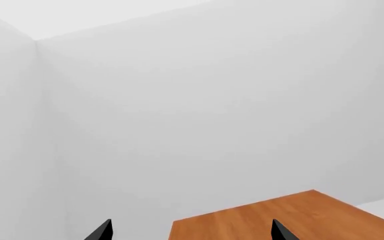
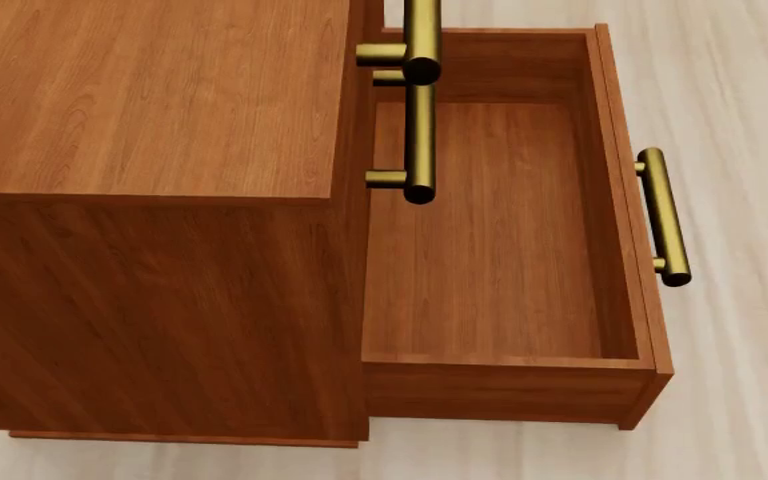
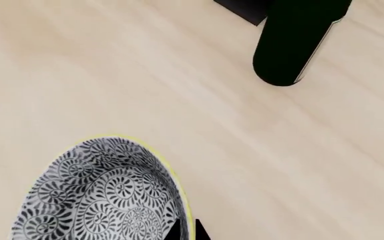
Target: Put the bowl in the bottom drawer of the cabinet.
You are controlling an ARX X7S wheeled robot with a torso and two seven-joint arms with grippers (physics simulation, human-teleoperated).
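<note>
The reddish-brown cabinet (image 2: 144,100) fills the head view's left, with its bottom drawer (image 2: 491,220) pulled out wide and holding nothing; a brass bar handle (image 2: 662,215) sits on the drawer front. No gripper shows in the head view. In the right wrist view my right gripper (image 3: 186,231) is shut on the rim of the speckled bowl (image 3: 98,195), one fingertip inside and one outside, high above a pale floor. In the left wrist view my left gripper (image 1: 192,231) stands open, its two black fingertips (image 1: 102,231) far apart, over a corner of the cabinet top (image 1: 279,215).
Two upper-drawer brass handles (image 2: 419,120) jut out over the open drawer's inner end. A dark robot part (image 3: 295,40) crosses the pale wood floor (image 3: 178,75) in the right wrist view. White walls (image 1: 212,100) lie behind the cabinet.
</note>
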